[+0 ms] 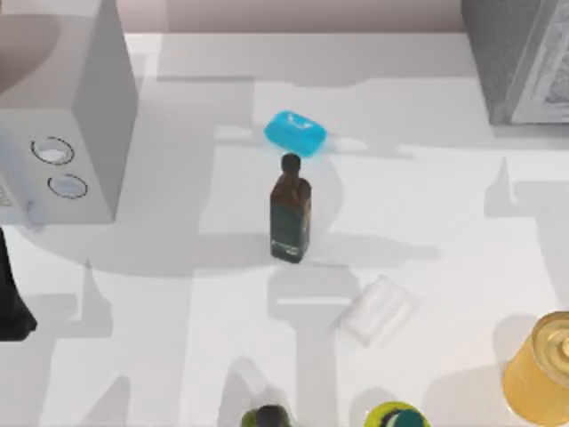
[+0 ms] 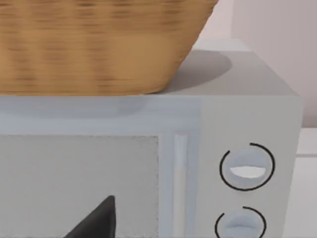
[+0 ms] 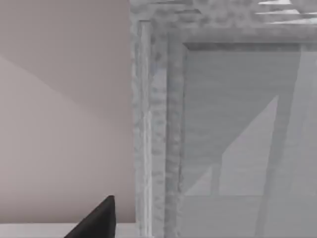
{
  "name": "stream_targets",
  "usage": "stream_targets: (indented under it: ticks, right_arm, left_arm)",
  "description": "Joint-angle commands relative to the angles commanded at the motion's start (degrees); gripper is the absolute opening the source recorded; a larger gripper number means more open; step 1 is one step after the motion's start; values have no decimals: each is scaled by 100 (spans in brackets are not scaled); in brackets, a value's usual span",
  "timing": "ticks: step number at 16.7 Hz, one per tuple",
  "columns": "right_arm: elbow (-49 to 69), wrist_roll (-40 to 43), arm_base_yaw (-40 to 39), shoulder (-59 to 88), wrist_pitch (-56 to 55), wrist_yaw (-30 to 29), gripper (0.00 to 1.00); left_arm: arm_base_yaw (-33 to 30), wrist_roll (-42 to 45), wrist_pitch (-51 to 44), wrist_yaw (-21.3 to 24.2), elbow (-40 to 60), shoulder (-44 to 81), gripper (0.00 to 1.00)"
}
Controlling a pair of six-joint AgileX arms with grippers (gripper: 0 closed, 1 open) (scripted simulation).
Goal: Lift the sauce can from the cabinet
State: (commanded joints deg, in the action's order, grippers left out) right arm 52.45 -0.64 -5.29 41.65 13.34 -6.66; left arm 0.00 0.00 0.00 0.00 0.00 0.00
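You are working over a white surface [image 1: 178, 356] with open room through its middle. The cabinet [image 1: 511, 53] is sitting in the top view's upper right, its panelled door [image 3: 237, 139] facing the right end effector [image 3: 96, 223] close up. The sauce can is hidden, presumably lying behind that door. Expect a small, rigid, smooth-walled cylinder with some weight, so be planning a grip across its sides at mid-height. The left end effector [image 2: 96, 223] is waiting before the dialled box [image 1: 80, 107] at left. How wide either end effector is standing, you cannot tell. The bottle [image 1: 290, 213] is standing mid-frame, well apart from the cabinet's edge.
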Motion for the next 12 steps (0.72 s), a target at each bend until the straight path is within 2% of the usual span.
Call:
stream_targets:
  ticks: [6, 9, 12]
  right_arm:
    - [3363, -36, -347, 2266, 653, -315, 100]
    - [4310, -33, -467, 3060, 912, -413, 100]
    - [4713, -27, -525, 3420, 1049, -458, 100]
  left_arm:
    - [0, 0, 0, 0, 0, 0, 100]
    - [0, 0, 0, 0, 0, 0, 100]
    - [0, 0, 0, 0, 0, 0, 100]
